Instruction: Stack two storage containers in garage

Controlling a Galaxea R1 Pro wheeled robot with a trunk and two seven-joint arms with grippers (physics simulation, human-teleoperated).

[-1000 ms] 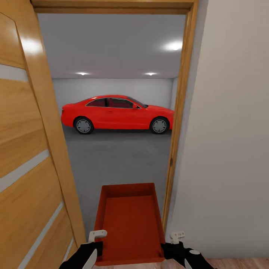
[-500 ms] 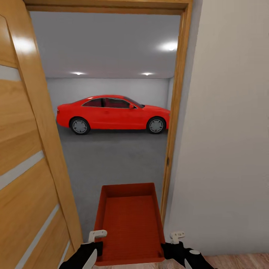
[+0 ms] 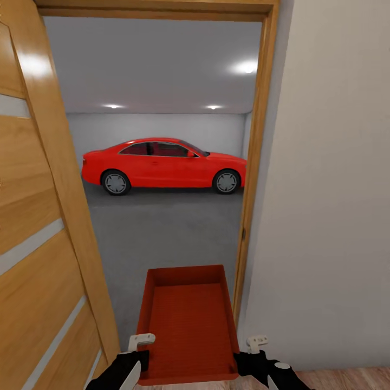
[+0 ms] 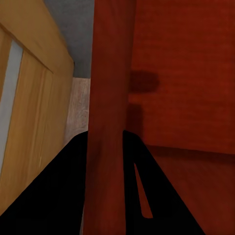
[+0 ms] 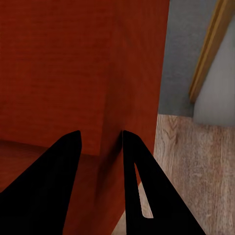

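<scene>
Nearest the camera in the head view, the left gripper (image 3: 140,355) and the right gripper (image 3: 250,355) sit at the two long sides of one orange-red storage container (image 3: 187,322), which is carried open side up between them, low in the middle of the view and pointing into a doorway. In the left wrist view the left gripper (image 4: 108,147) has its two dark fingers (image 4: 147,196) pinching the container's thin side wall (image 4: 110,98), one finger outside and one inside. In the right wrist view the right gripper (image 5: 100,142) is at the opposite wall (image 5: 132,73), its fingers (image 5: 49,181) apart with the container's inside showing between them. Under the container's near end a strip of light wood plank floor (image 3: 346,379) shows, and it also shows beside the wall in the right wrist view (image 5: 191,166). To the left stands an open wooden door (image 3: 38,244) with pale horizontal inlays, swung close against the container's left side; to the right runs the wooden door frame (image 3: 252,179) and then a plain beige wall (image 3: 330,189). The far end of the container reaches over the threshold, above the dark grey floor (image 3: 162,233) of the garage (image 3: 157,81). Well beyond, a red car (image 3: 162,165) is parked side-on against the pale grey back wall (image 3: 151,127), under a ceiling with round lights (image 3: 246,67).
</scene>
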